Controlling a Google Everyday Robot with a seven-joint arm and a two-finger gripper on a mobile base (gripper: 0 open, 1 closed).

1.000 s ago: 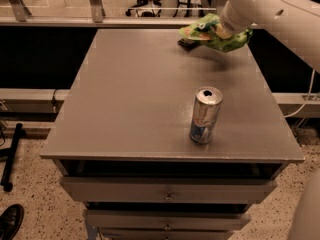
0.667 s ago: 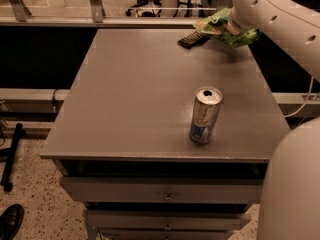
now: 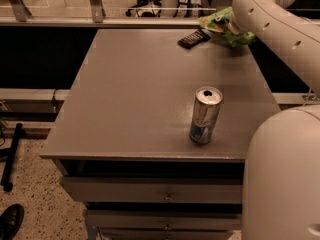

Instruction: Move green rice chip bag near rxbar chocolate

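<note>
The green rice chip bag [image 3: 219, 25] is a crinkled light-green pouch at the table's far right corner. Its right part is hidden behind my arm. My gripper [image 3: 231, 29] is at the bag, mostly covered by my white wrist, and is letting it go at the table's back edge. The rxbar chocolate [image 3: 194, 38], a small flat dark bar, lies on the table just left of the bag, almost touching it.
A silver-blue can [image 3: 205, 115] stands upright near the front right of the grey table [image 3: 130, 94]. My white arm [image 3: 280, 29] crosses the right side. Drawers sit below the tabletop. A railing runs behind the far edge.
The bag has moved a little right and back with my gripper. The dark bar, which the bag partly covered before, now lies fully in view.
</note>
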